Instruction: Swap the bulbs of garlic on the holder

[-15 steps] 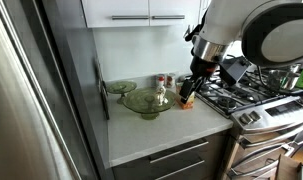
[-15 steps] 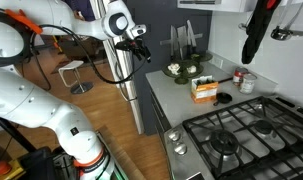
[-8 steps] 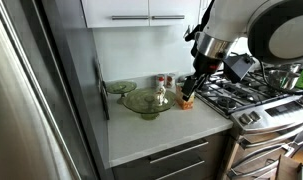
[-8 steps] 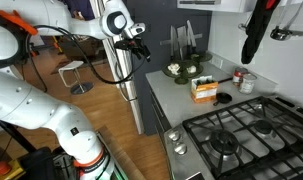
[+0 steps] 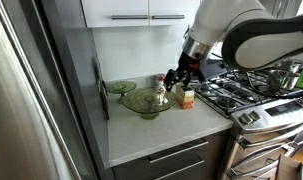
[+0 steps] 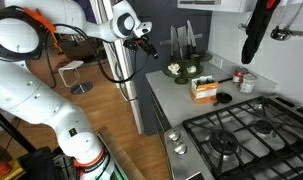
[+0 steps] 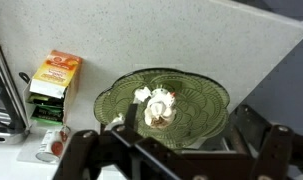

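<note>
Claw (image 5: 174, 79) spread, empty, hovering. Just below and ahead: bulbs of garlic (image 7: 158, 105) clumped mid holder (image 7: 209, 92). Risk of pinching both touching bulbs together, or clipping glass rim and sliding it. Carton (image 7: 53, 76) well aside.

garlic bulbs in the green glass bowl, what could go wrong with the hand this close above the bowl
1. The bulbs sit close together in the middle of the bowl, so the hand may catch both or knock one away.
2. The bowl is glass; the hand striking its rim could tip it or slide it toward the carton.
</note>
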`<move>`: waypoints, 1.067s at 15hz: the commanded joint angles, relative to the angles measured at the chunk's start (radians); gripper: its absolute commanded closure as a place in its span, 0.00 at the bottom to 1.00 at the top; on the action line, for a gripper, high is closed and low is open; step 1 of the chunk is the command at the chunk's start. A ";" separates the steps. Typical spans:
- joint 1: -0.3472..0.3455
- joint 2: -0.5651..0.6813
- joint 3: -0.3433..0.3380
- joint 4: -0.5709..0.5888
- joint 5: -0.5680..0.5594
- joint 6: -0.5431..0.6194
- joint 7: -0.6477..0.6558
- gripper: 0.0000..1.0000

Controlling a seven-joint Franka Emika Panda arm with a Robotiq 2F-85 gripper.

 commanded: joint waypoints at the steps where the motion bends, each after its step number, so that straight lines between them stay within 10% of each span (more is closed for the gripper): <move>1: -0.111 0.184 0.091 0.152 -0.188 -0.002 0.273 0.00; 8: 0.079 0.454 -0.066 0.483 -0.251 -0.271 0.361 0.00; 16: 0.124 0.460 -0.120 0.480 -0.261 -0.248 0.371 0.00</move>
